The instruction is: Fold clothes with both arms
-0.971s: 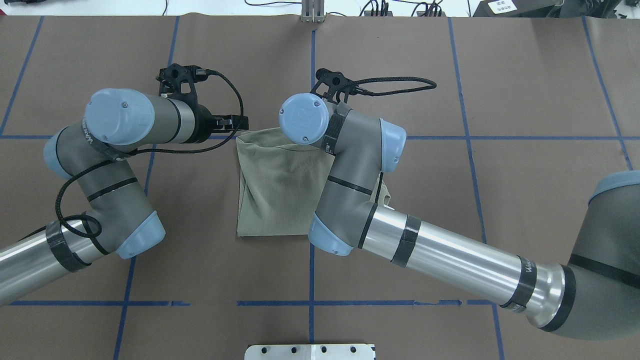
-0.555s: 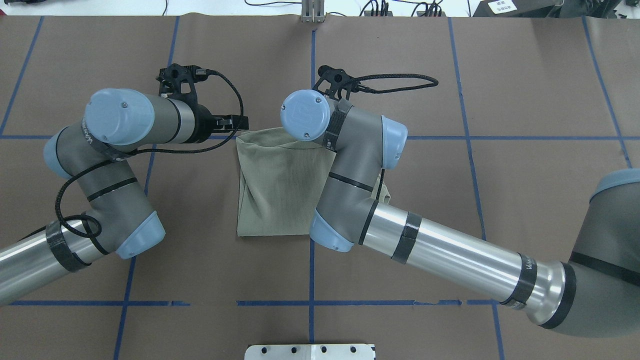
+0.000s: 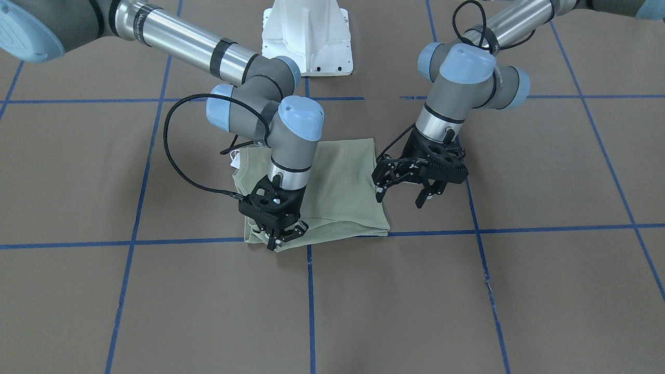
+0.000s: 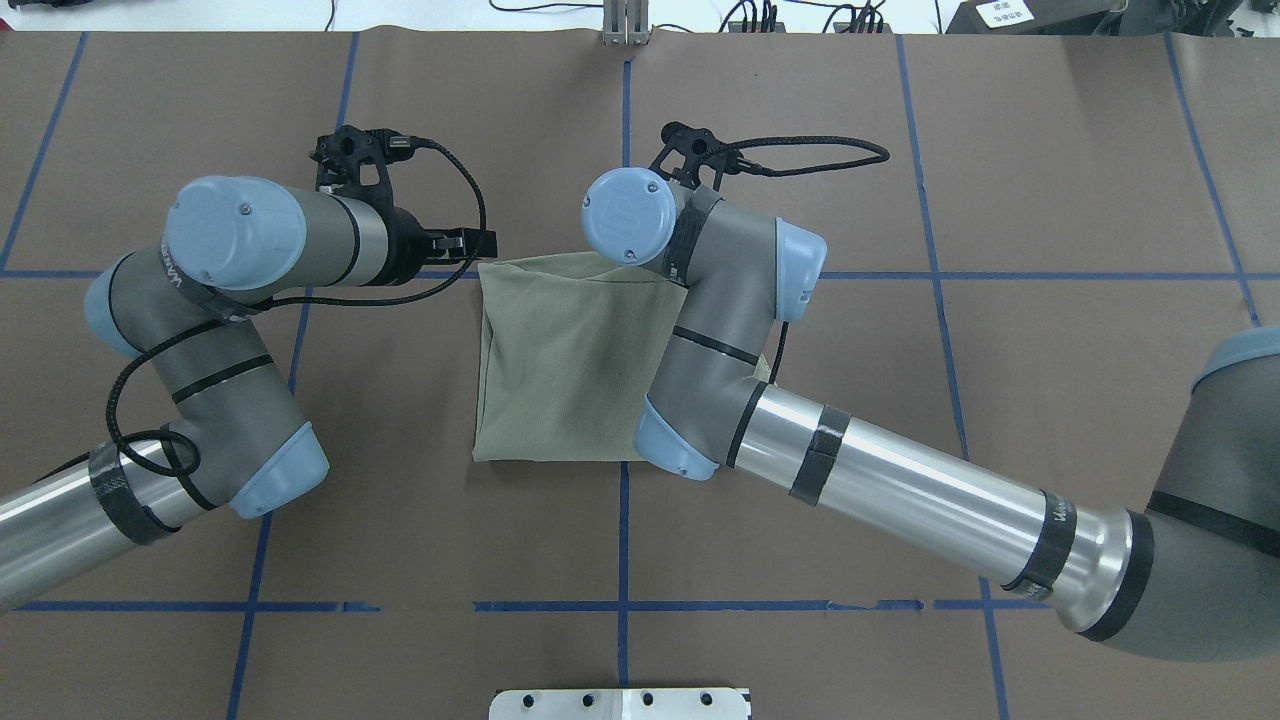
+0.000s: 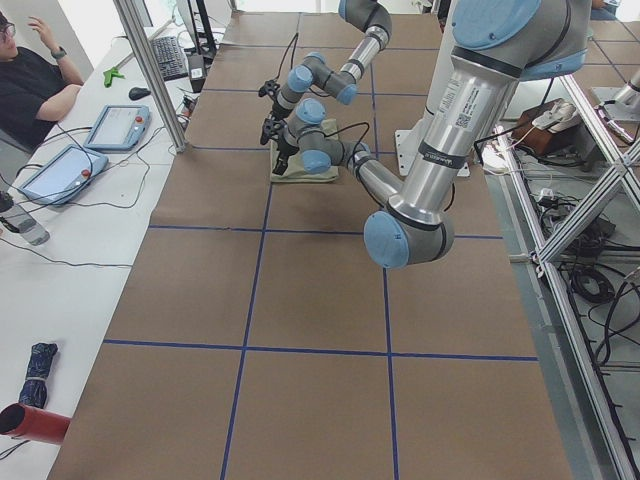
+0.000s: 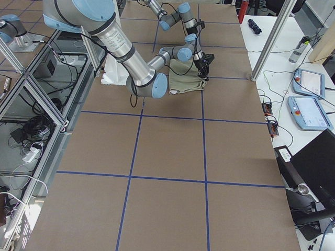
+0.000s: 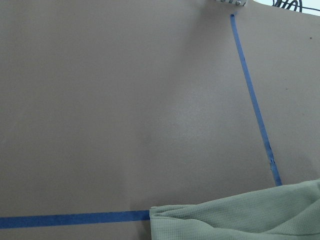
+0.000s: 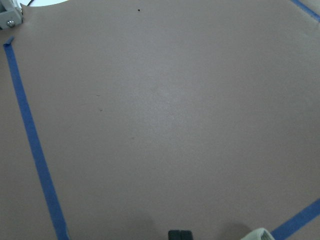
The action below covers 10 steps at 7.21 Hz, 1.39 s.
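The sage-green shirt [image 3: 343, 187] lies folded into a rough rectangle on the brown table, seen from above in the overhead view [image 4: 560, 360]. A white tag [image 3: 235, 160] peeks out at its corner nearest the robot. My right gripper [image 3: 283, 236] is shut on the shirt's far edge, at the corner away from the robot. In the overhead view it is hidden under its own wrist. My left gripper [image 3: 400, 196] is open and empty, just off the shirt's side edge and slightly above the table; it also shows in the overhead view [image 4: 470, 243]. The left wrist view shows the shirt's corner [image 7: 240, 220].
Blue tape lines [image 3: 467, 231] grid the brown table cover. The white pedestal base [image 3: 306, 36] stands behind the shirt. A side table with tablets [image 5: 115, 125] and a seated person [image 5: 30, 80] lies beyond the table's far long edge.
My right arm has moved to the right, away from the left arm, dragging the whole shirt slightly away from the robot. The left arm has not moved.
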Tool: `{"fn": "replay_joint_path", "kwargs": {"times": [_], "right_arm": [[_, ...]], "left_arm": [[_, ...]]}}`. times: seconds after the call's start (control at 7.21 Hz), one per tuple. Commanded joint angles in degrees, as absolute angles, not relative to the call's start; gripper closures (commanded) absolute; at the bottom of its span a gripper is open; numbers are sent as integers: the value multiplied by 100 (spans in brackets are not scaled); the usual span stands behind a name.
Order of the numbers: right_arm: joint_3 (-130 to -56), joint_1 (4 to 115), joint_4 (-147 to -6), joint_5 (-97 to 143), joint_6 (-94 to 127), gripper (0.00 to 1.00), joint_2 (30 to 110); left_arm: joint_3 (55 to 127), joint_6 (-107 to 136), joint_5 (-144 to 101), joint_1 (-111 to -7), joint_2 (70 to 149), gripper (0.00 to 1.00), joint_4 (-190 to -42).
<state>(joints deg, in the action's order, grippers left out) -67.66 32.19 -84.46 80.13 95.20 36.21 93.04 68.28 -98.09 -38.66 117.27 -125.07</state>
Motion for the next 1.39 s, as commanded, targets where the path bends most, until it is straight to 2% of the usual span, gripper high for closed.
{"fn": "replay_joint_path", "kwargs": {"times": [0.0,0.14,0.42,0.83,0.97,1.25], "right_arm": [[-6680,3243,-8446,7867,9405,86,3621],[-6688,3261,-8429,7884,8926,1,3621],[-6828,3540,-8385,8590,8232,0,3604],[-7539,4549,-8446,10594,6712,0,3909],[-7950,4883,-8455,10991,6010,0,4355],[-8793,5551,-9102,11530,4578,0,5120]], "left_arm": [[9316,6829,-9809,-3867,11698,0,-12507],[9316,6829,-9817,-3858,11698,0,-12507],[9316,6794,-9852,-3850,11698,0,-12446],[9526,6742,-10044,-3884,11698,0,-12385],[9832,6532,-10533,-4128,11411,0,-12192],[10885,4737,-10871,-4742,10700,0,-11177]]}}
